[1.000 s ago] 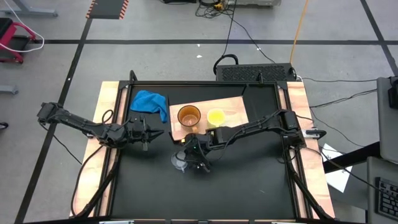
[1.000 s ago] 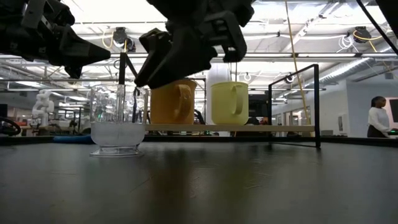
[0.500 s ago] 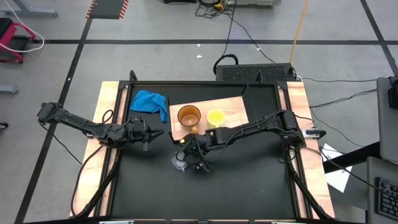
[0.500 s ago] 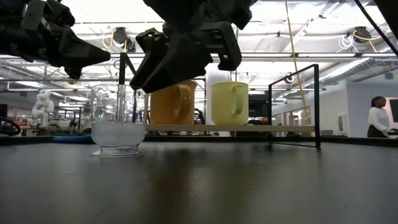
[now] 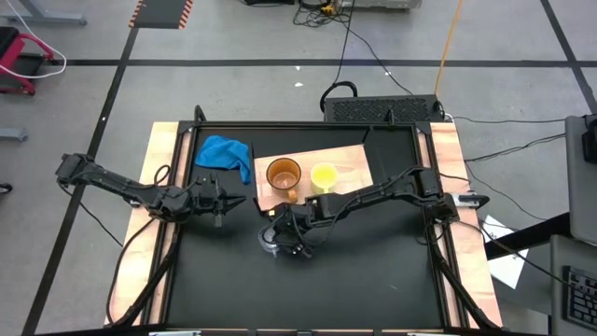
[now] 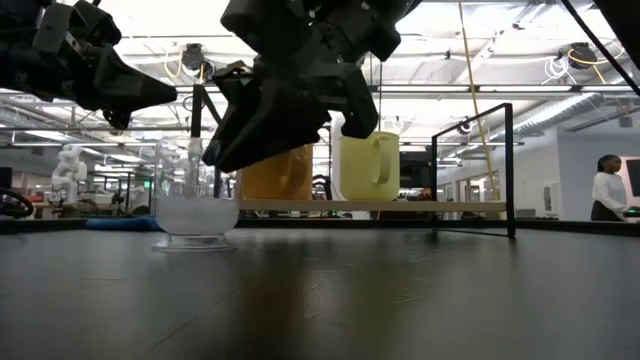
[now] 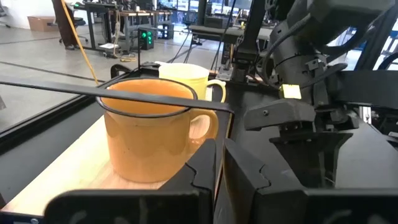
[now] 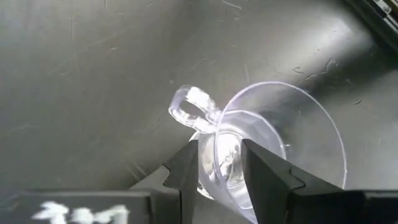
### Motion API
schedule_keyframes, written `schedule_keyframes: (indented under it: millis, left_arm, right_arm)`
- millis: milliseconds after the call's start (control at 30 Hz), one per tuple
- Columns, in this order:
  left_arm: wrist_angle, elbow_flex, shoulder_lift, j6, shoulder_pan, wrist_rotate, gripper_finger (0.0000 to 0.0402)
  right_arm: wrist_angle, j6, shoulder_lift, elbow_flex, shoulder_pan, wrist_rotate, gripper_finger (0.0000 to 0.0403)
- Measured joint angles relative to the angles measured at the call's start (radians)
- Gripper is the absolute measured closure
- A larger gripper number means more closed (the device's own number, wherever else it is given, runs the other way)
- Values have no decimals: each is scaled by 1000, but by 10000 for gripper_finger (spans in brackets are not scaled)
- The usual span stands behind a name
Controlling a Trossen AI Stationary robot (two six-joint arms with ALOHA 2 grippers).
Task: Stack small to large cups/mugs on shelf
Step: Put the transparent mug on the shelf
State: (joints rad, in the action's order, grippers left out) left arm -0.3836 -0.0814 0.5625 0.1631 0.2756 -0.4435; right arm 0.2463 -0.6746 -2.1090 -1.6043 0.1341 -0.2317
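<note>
The small clear glass cup (image 5: 269,241) stands upright on its base on the black table, in front of the light-wood shelf (image 5: 350,154). My right gripper (image 8: 217,168) is open and comes down over the cup's rim beside its handle (image 8: 189,104), one finger outside the wall and one over the inside. The orange-brown mug (image 5: 284,175) and the yellow mug (image 5: 324,175) stand side by side on the shelf. My left gripper (image 5: 222,201) is shut and empty, above the table to the cup's left, and points at the orange-brown mug (image 7: 146,134). My right gripper straddles the glass cup's wall (image 8: 221,146) next to the handle, coming from above and slanting down. Whether its fingers (image 8: 186,171) touch the wall, I cannot tell. The cup stands on the table.
A blue cloth (image 5: 227,154) lies at the far left, beside the shelf. A black metal frame (image 6: 508,170) runs around the table's far part. Bare black table lies toward the near edge. A person (image 6: 607,190) stands in the room at the far right.
My right gripper has come down and toward the table's left, from just beside the glass cup to over its rim.
</note>
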Motion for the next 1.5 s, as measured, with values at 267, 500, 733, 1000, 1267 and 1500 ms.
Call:
schedule_keyframes:
  millis: [267,500,733,1000,1267,1500]
  left_arm:
    - [8,0,0,0,0,0,369]
    - [14,0,0,-1,0,-1,369]
    - [16,0,0,1,0,-1,369]
    - [16,0,0,3,0,-1,369]
    - [16,0,0,3,0,-2,369]
    - [15,0,0,4,0,-2,369]
  right_arm:
    - [-4,1,3,0,0,0,359]
    - [-3,8,3,0,0,0,397]
    - [133,15,3,-68,4,0,401]
    - [322,52,3,-204,34,0,402]
    - [361,95,45,-212,45,-5,402]
    - [401,121,84,-212,61,-7,402]
